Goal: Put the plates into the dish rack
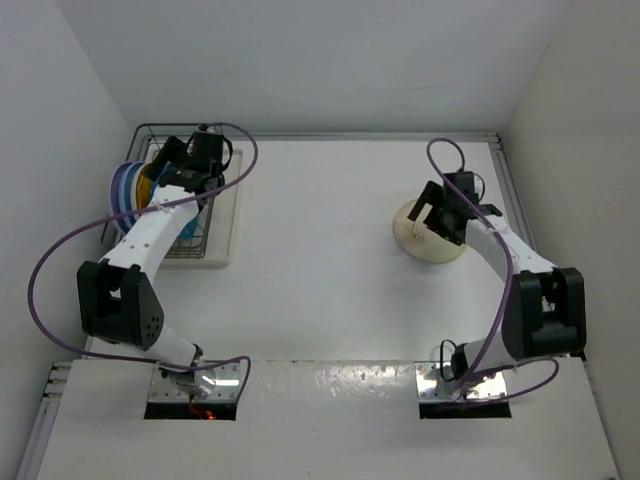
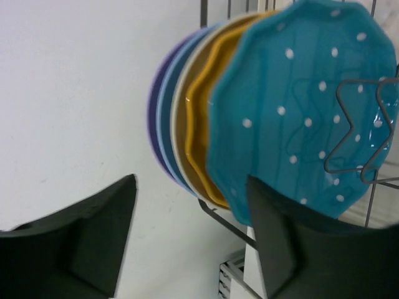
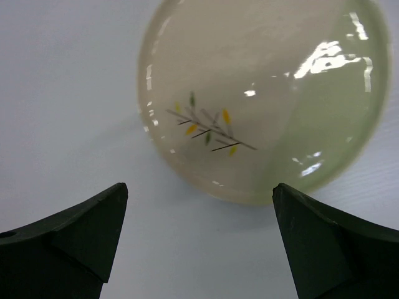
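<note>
Plates — seemingly five — stand in the dish rack, cream plate apart.

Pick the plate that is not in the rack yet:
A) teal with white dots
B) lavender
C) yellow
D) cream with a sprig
D: the cream plate lies flat on the table below the open right hand, while the other five plates stand on edge in the rack.
</note>
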`<action>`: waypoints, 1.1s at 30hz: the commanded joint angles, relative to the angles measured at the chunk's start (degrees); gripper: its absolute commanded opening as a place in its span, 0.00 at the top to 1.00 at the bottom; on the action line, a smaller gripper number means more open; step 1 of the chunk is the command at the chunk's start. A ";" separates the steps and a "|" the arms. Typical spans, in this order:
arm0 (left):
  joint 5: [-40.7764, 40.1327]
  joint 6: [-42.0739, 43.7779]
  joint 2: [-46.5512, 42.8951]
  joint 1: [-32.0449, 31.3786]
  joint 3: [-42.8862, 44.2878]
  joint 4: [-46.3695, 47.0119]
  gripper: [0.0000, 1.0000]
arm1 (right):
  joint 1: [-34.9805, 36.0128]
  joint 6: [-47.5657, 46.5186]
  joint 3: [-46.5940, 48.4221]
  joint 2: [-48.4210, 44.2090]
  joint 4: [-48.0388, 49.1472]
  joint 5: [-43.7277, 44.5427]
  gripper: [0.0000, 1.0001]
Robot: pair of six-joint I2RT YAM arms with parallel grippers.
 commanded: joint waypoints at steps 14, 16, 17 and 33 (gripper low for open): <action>28.14 -8.68 -3.77 -2.35 16.72 -12.42 0.14 | -19.10 -2.73 3.87 16.42 -0.80 -0.50 0.17; 32.11 -9.21 -3.77 -2.35 15.93 -13.13 0.14 | -19.18 -3.78 6.66 20.54 -0.88 -0.67 0.24; 32.81 -9.21 -3.77 -2.87 15.92 -13.65 0.14 | -19.18 -3.96 7.56 21.52 -2.10 -0.76 0.28; 42.83 -10.88 -3.77 -3.93 8.55 -14.18 0.13 | -18.75 -13.36 3.37 23.21 2.45 -13.59 1.00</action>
